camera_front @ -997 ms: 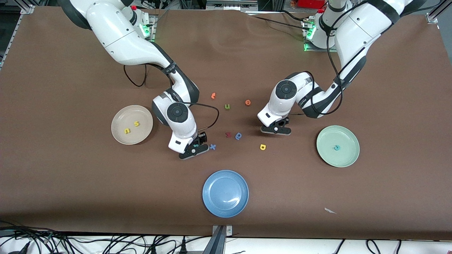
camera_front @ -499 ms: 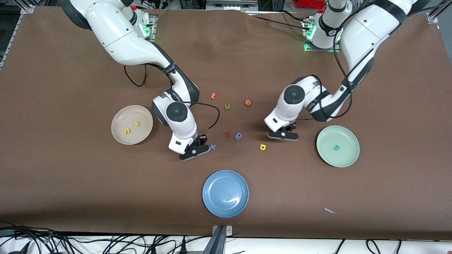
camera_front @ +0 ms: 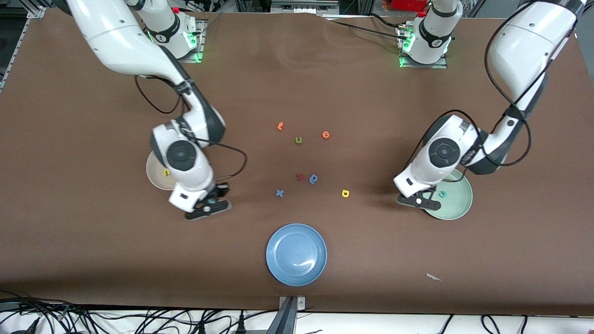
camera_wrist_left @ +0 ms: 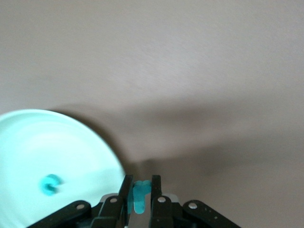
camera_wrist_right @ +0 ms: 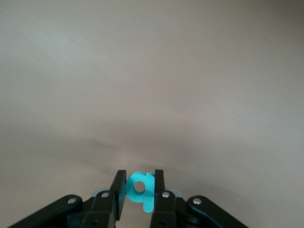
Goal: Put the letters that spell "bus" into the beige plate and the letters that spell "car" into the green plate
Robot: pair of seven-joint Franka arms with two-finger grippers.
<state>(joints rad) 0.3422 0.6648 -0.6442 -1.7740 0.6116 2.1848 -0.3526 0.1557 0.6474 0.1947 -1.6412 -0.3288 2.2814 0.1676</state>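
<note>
Read the writing first — only the foam letters themselves. Made out a teal c lying in the green plate, and a yellow u showing in the beige plate at the edge of the right arm that covers most of it; could not spot the yellow s under that arm. Picked out the yellow a lying loose on the counter, between the two arms.

Found the right pincer clamped on the teal b, ring and stem pinched between its fingers, up over bare counter just beside the beige plate. Half a second back, saw it down next to the blue x — now carried well away toward the right arm's end, with the x left alone where it lay.

Caught the left pincer closed on the teal r, hanging at the rim of the green plate. Watched it cross there from mid-counter, where it had been a second ago.

Left untouched in the middle: an orange letter, the olive-green u, an orange round letter, a dark red letter beside the blue round letter. Noted the blue plate nearest the front camera, same spot as before.
</note>
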